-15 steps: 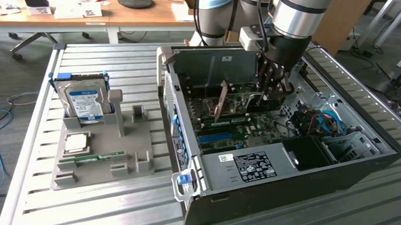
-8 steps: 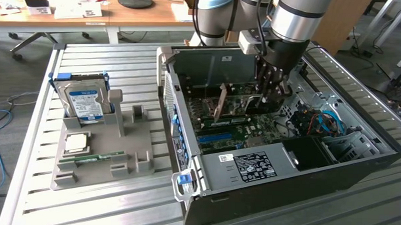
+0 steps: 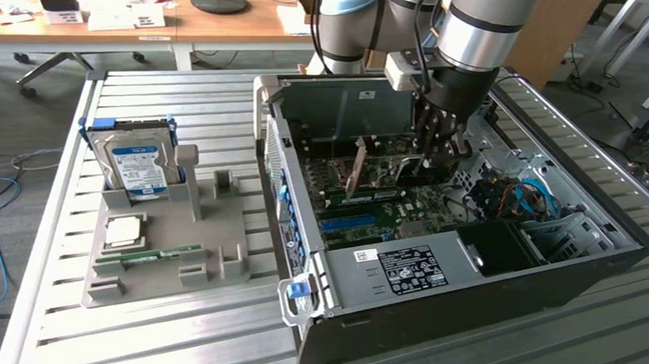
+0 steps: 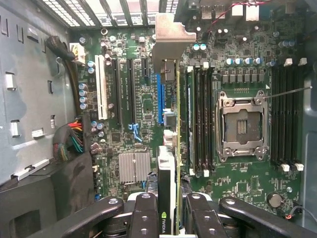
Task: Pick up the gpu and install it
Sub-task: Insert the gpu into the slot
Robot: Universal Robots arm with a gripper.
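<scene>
1. One thing matters here, the gpu [image 4: 167,183]. It stands on its edge inside the open computer case [image 3: 460,332] at the exterior view's right, low over the green motherboard [image 4: 143,99].
2. The gripper [image 4: 168,210] is clenched on the gpu. Its dark fingers [image 4: 143,213] press the two flat faces, at the end away from the bracket.
3. I judge the card to be light and stiff, but fragile, because it is a thin board carrying small parts. Squeezing the two flat faces looks like a sensible hold, as long as the pads keep off the contact edge.
4. The faces look smooth. The card could therefore slip or tilt in the grasp if it meets a slot at an angle.
5. In the wrist view the card shows edge-on. I see a thin green board line and a black and pale body with a green logo near the fingers. A silvery metal bracket [image 4: 171,34] is at the other end, toward the vented wall of the case.
6. The card runs along the blue slot [image 4: 159,99], just beside it. Whether its edge already sits in a slot, I cannot tell.
7. A hard drive [image 3: 136,163] stands well apart, on the grey tray [image 3: 220,227] at the exterior view's left.
</scene>
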